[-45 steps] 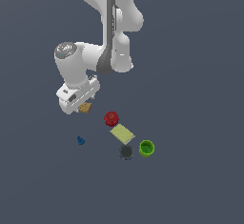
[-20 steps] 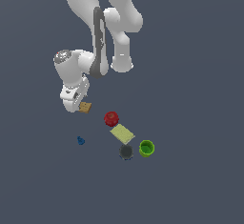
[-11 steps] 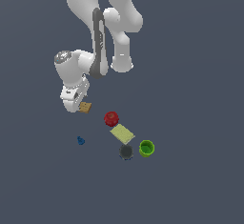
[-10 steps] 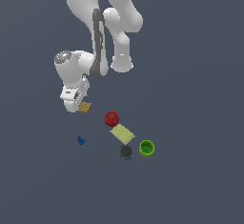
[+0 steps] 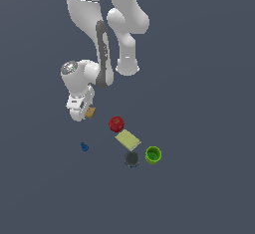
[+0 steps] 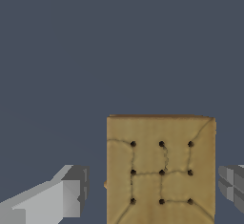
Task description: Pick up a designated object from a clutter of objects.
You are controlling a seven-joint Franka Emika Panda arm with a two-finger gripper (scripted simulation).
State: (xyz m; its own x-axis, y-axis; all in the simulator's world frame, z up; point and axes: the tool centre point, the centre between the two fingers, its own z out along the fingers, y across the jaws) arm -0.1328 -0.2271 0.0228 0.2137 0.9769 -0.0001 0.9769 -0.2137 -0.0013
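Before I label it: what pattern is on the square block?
Tan block with nine dark dots, clearest in the wrist view.

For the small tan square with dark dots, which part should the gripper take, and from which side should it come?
Take the tan square by two opposite straight edges, coming from above onto its flat face. It lies flat and thin, so only the edges give grip. In the wrist view the gripper already has a finger beside each edge, with gaps.

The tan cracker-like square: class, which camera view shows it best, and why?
The wrist view. There the tan square fills much of the picture, its dark dots and cracks clear, between the hand's fingers. The exterior view shows it only as a tiny tan speck beside the hand, apart from the red ball.
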